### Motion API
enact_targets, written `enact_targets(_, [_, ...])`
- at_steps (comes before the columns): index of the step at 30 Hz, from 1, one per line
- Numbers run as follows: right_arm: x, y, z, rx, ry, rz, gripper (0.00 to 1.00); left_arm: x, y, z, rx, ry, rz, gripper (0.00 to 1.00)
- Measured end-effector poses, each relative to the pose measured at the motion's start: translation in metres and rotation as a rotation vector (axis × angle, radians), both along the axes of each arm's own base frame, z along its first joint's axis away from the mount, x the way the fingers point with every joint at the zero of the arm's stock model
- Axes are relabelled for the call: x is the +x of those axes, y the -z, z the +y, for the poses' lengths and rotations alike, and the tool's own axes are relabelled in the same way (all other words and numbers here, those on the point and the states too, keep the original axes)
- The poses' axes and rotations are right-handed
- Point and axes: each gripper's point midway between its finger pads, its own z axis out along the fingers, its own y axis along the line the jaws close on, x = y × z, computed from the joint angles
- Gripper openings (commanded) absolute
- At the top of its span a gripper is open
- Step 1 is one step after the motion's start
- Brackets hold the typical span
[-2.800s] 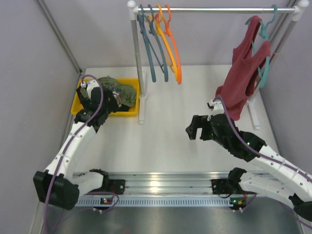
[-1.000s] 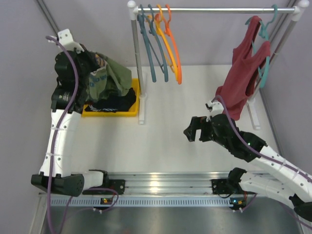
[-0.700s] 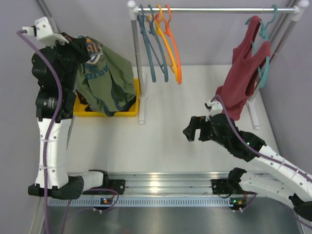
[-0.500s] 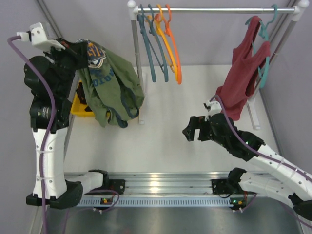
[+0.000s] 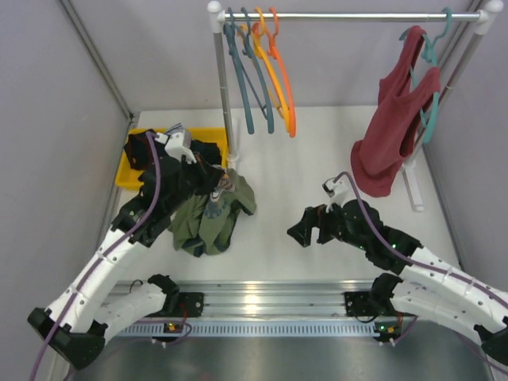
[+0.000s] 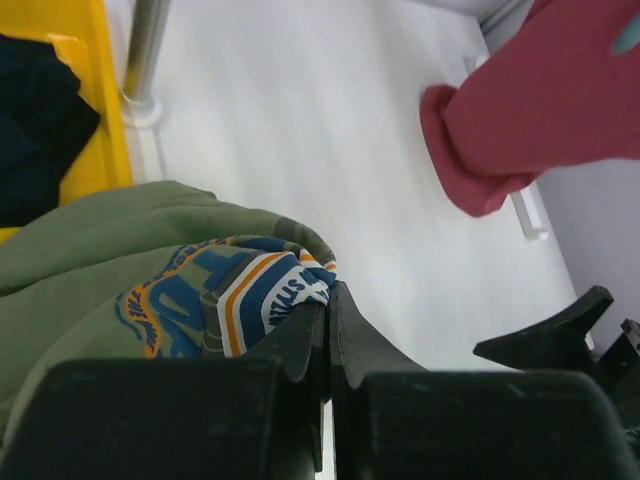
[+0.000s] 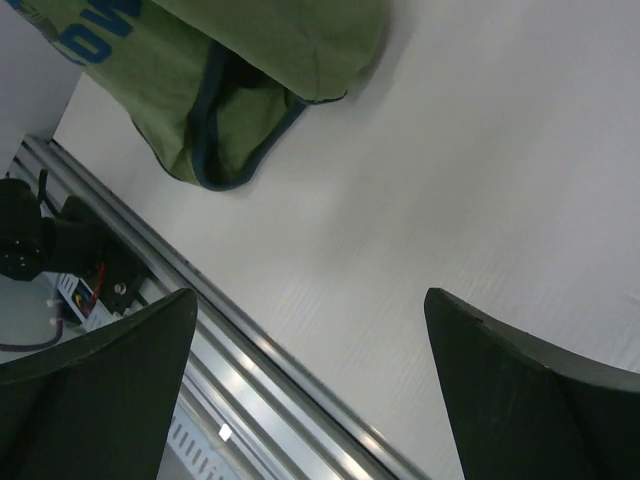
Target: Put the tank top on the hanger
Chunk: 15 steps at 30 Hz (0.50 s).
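The olive-green tank top [image 5: 208,220] with navy trim hangs from my left gripper over the white table, just in front of the yellow bin. My left gripper [image 5: 223,187] is shut on it from the side. In the left wrist view the closed jaws [image 6: 329,292] pinch the fabric at the printed patch [image 6: 235,300]. My right gripper [image 5: 304,235] hovers open low over the table to the right of the top, with nothing between its fingers [image 7: 310,296]. The tank top [image 7: 255,60] fills the upper left of the right wrist view. The reddish-orange hanger [image 5: 286,89] hangs bare on the rail.
A yellow bin [image 5: 127,168] at the left holds a dark garment [image 5: 206,152]. Two teal hangers [image 5: 238,75] and a yellow-orange hanger [image 5: 268,67] hang beside the reddish-orange one. A dark red tank top [image 5: 393,119] hangs on a teal hanger at the right. The rack post [image 5: 223,95] stands by the bin.
The left arm swung down from high at the left, carrying the tank top to the table's middle, where it now hangs. The right gripper shifted slightly left and nearer.
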Motion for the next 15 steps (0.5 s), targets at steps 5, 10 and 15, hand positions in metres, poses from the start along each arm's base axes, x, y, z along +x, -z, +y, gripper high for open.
enact_targets(5, [-0.011, 0.034, 0.022, 0.005, -0.09, 0.02, 0.89, -0.007, 0.019, -0.03, 0.013, 0.042, 0.042, 0.0])
enact_targets(10, [-0.037, 0.044, 0.067, -0.006, -0.223, -0.019, 0.89, -0.013, 0.006, -0.061, 0.032, 0.079, 0.015, 0.0])
enact_targets(15, [-0.042, 0.063, 0.097, -0.033, -0.252, -0.049, 0.88, -0.018, -0.026, -0.091, 0.022, 0.109, -0.036, 0.0])
